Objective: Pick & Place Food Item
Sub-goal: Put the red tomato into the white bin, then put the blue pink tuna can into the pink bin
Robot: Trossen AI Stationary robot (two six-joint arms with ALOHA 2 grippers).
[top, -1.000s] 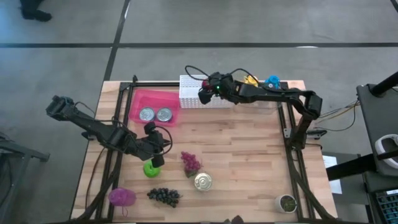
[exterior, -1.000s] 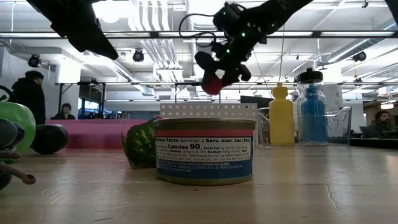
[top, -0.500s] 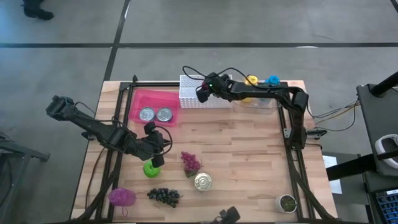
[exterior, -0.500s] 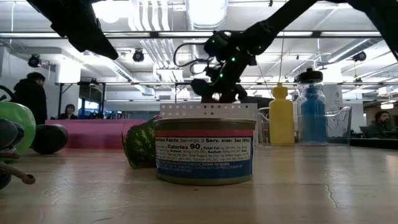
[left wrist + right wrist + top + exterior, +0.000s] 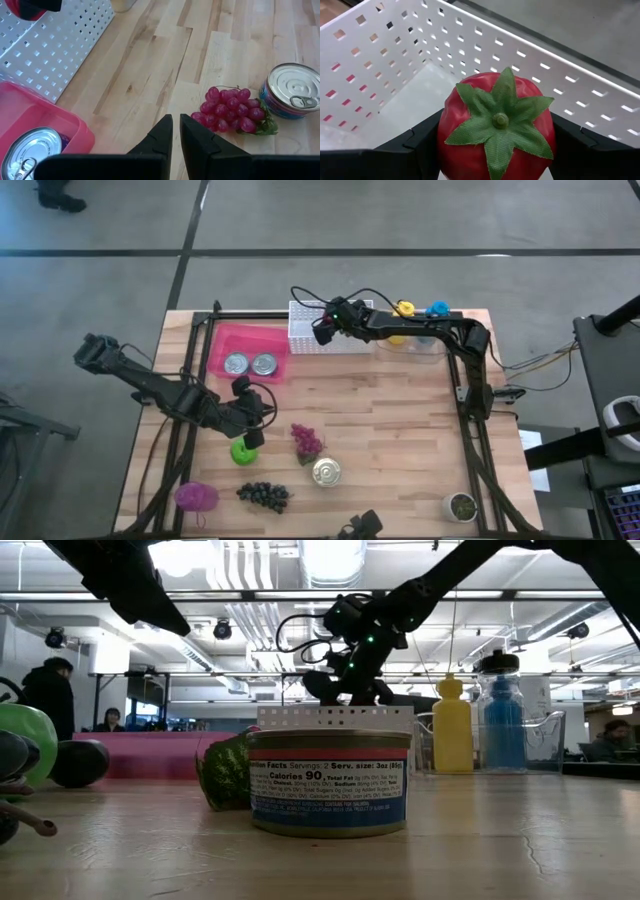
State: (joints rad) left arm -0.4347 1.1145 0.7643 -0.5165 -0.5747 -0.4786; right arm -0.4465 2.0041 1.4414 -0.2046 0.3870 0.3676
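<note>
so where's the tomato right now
The tomato is held between the right gripper's fingers, just over the white perforated basket at the table's far edge, beside the pink bin.

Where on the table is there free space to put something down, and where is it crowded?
The widest bare wood lies between the white basket, the right frame rail and the tin can. The near-left corner is crowded: left tool, green fruit, red grapes, dark grapes.
</note>
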